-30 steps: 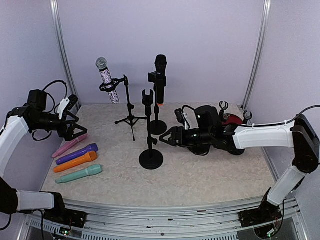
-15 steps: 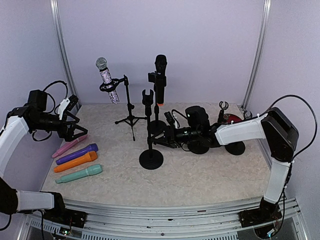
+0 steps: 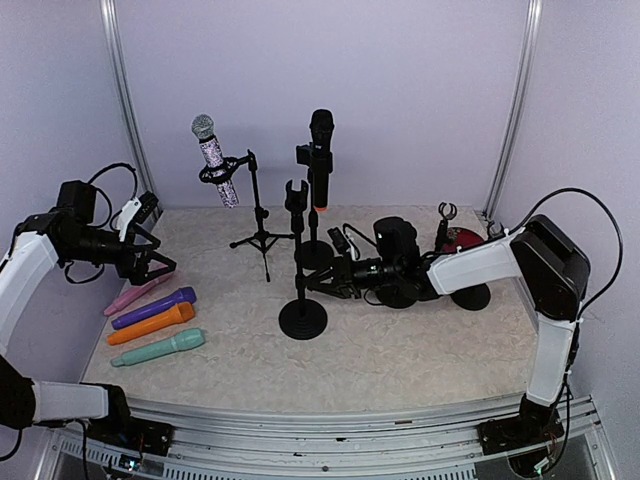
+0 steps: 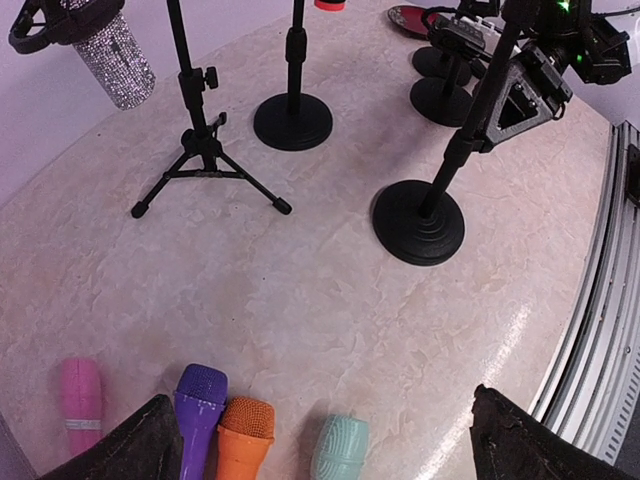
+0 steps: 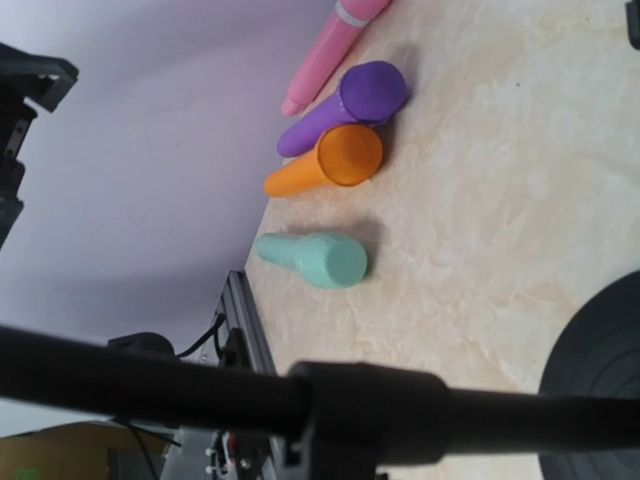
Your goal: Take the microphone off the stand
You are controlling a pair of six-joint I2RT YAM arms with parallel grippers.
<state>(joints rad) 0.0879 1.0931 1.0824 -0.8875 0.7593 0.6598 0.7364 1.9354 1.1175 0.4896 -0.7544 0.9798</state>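
Far left of the overhead view: the left gripper (image 3: pixel 152 264) is held with its jaws spread wide and nothing between them, hovering high above the pink microphone (image 3: pixel 138 293). The purple microphone (image 3: pixel 153 308), orange microphone (image 3: pixel 150 325) and teal microphone (image 3: pixel 158 348) are laid in a row beside it on the table (image 3: pixel 420 350).

Moving right, the glitter microphone (image 3: pixel 213 155) is seen tilted in the ring of the tripod stand (image 3: pixel 262 240). At upper centre the black microphone (image 3: pixel 320 150) is clipped upright on the round-based stand (image 3: pixel 316 256) — two are mounted, so either may be the one meant.

Just in front, an empty stand (image 3: pixel 302 318) is planted, and the right gripper (image 3: pixel 322 283) is set around its pole, low down by the collar. The jaws are drawn in about the pole, but whether it is truly clamped cannot be told.

By the look of it, this stand is being steadied or cleared first. The pole is best centred between the fingers before pressure is applied, and the base kept flat on the table. Any shift should be kept away from the round-based stand just behind — a knock there could topple the black microphone.
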